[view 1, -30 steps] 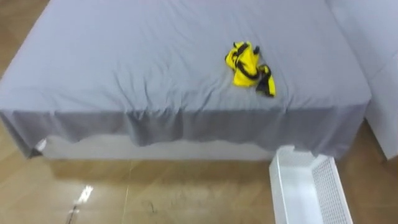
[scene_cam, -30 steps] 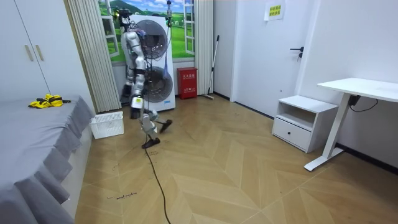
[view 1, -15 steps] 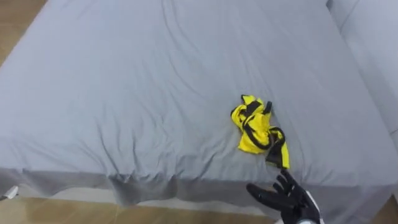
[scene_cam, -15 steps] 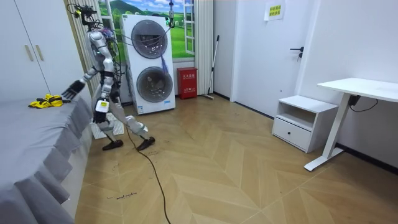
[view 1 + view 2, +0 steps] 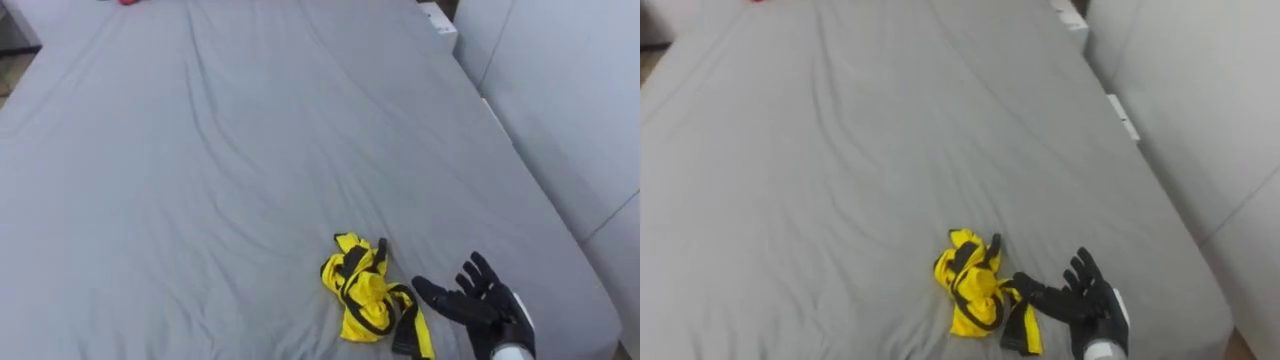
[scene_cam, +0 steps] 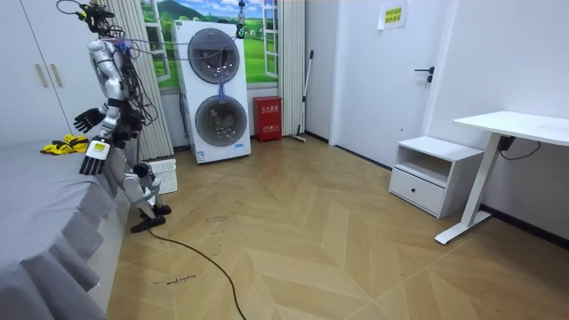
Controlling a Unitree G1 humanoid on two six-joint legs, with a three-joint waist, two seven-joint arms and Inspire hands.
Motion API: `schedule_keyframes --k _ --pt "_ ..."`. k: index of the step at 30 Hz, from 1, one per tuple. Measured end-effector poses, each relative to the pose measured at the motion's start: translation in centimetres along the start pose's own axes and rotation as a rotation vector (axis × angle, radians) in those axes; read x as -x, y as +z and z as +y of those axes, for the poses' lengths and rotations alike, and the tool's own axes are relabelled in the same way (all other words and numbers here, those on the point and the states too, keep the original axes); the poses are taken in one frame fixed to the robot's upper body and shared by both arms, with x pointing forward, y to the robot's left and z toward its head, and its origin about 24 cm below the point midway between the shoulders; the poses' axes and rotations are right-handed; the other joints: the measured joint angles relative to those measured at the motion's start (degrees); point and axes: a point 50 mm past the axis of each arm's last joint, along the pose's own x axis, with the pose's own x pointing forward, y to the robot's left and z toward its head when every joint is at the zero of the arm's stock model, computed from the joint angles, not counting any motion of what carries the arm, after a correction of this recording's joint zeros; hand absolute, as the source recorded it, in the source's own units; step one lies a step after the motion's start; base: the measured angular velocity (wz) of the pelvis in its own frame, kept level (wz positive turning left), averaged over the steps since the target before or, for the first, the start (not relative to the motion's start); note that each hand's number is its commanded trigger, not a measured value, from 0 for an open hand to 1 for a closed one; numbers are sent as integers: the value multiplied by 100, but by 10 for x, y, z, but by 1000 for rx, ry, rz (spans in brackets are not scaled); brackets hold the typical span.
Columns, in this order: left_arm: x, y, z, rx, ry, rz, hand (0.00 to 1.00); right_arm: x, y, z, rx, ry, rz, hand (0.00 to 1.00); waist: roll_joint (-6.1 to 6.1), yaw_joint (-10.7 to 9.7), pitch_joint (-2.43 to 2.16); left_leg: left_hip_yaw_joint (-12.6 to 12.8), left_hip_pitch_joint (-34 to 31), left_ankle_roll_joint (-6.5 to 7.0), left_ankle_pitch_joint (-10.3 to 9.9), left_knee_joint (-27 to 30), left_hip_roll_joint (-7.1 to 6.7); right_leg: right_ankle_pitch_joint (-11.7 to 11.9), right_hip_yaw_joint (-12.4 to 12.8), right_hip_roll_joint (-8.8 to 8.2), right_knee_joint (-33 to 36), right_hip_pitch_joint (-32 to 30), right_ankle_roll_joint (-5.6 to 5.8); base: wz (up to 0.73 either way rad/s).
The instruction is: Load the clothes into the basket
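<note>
Yellow-and-black clothes (image 5: 365,300) lay crumpled in one small heap on the grey bed (image 5: 200,150), near the edge where the robot stood. They rested loose on the sheet with nothing holding them. The right hand (image 5: 480,305) hovered just beside the heap on the robot's right, fingers spread wide and empty. It was apart from the cloth in the left eye view and very near its dark strap in the right eye view. This splayed pose was judged to be a preparation for closing over the bundle, since a wide span would gather soft fabric better than a narrow pinch. In the room view the robot leaned against the bedside with one leg trailing behind, probably to bring the far arm within reach. The left hand (image 6: 93,157) hung lower, over the mattress edge, with fingers relaxed and carrying nothing. The white basket (image 6: 165,171) stood on the floor just behind the robot, so the task was judged barely begun.
</note>
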Motion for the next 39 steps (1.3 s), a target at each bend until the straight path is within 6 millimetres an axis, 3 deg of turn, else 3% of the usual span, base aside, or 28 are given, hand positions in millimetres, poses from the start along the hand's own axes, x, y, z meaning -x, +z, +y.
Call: schedule_keyframes --k 4,6,11,18,27,28,29,39 --pt "1 -3 1 2 3 8 0 0 0 6 62 42 -12 0 -41 12 42 -115 73 -17 11 -202 -52 -12 -38 -5 2 21 53 1" --pt "0 0 0 -1 -13 3 0 0 -3 10 102 70 2 0 -33 57 49 -134 36 -27 36 -309 -81 -71 -47 -25 1 -58 244 5" --pt "-1 0 -3 -9 -42 14 0 1 -10 18 139 130 33 0 41 51 52 -230 -70 33 86 -409 -123 -135 -159 -79 -103 -132 586 10" --pt "-1 0 -4 -17 -69 28 0 1 -32 15 147 163 152 0 27 91 76 -378 -60 55 95 -559 -219 -126 -344 -158 -174 -145 571 11" --pt "-3 3 -6 -22 -77 15 0 -9 -35 15 223 155 187 0 25 113 87 -409 -217 85 111 -599 -279 -123 -471 -186 -174 -255 566 5" --pt "-3 3 -6 -24 -78 15 0 -10 -35 15 229 150 190 10 25 112 87 -409 -218 85 111 -599 -279 -123 -473 -186 -176 -254 566 4" --pt "-3 3 -6 -23 -77 16 0 -11 -36 13 236 139 194 100 23 100 88 -417 -220 91 115 -606 -286 -123 -485 -190 -177 -253 566 3" --pt "-6 10 -9 -32 -85 -3 0 -18 -40 -7 302 -6 247 100 -11 75 94 -540 -265 203 234 -721 -395 -110 -720 -292 -191 -288 543 10"
